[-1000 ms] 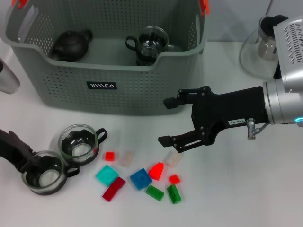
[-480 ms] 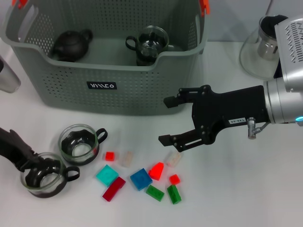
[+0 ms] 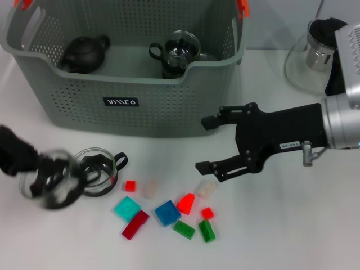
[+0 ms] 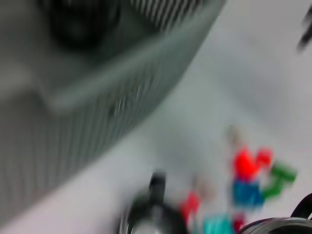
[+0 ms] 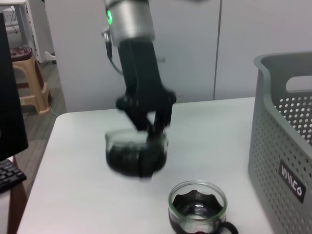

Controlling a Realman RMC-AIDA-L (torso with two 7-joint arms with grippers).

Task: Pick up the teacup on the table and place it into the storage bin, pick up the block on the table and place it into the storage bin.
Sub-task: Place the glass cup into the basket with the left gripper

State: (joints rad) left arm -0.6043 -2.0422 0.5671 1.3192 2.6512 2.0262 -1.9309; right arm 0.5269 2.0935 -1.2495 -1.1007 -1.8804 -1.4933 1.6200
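The bin (image 3: 129,84) is sitting at the table's (image 3: 292,225) far side. The right gripper (image 3: 205,143) is hovering wide open above the blocks (image 3: 167,212). The left gripper (image 3: 42,169) is gripping a teacup (image 3: 50,180), raised beside a second cup (image 3: 97,170).

White table (image 3: 292,225) carries bin (image 3: 129,101), one teacup (image 3: 100,171), scattered blocks (image 3: 167,212), glass pot (image 3: 309,56) at right.

3 teacups (image 3: 99,171), 10 blocks (image 3: 167,212), 1 bin (image 3: 121,104)
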